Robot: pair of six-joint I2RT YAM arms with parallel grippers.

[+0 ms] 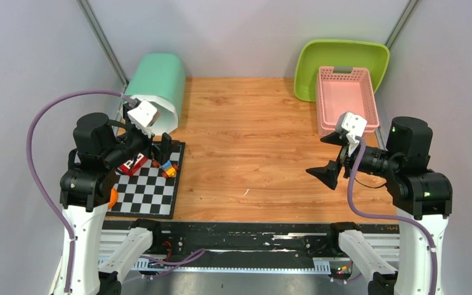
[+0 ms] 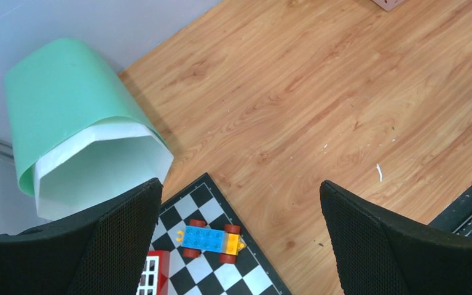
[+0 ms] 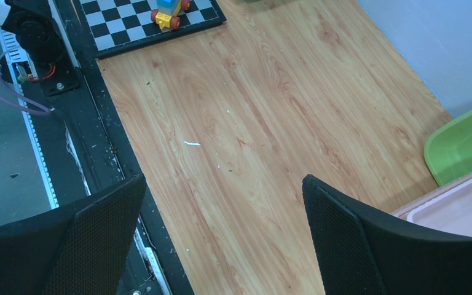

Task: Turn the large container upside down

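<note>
The large container is a mint-green bin (image 1: pixel 157 83) with a white inside, lying on its side at the back left, its mouth facing the near edge. In the left wrist view the bin (image 2: pixel 67 92) sits at upper left. My left gripper (image 1: pixel 157 147) hovers open just in front of the bin's mouth, above a checkerboard corner; its jaws (image 2: pixel 239 184) are wide apart with nothing between them. My right gripper (image 1: pixel 322 157) hangs open over the bare wood on the right, far from the bin, and holds nothing (image 3: pixel 224 178).
A checkerboard mat (image 1: pixel 153 196) lies at the near left with a blue and yellow toy car (image 2: pixel 211 239), a red block (image 1: pixel 132 165) and an orange ball (image 1: pixel 113 196). A pink basket (image 1: pixel 346 98) and a lime-green basin (image 1: pixel 338 55) stand at the back right.
</note>
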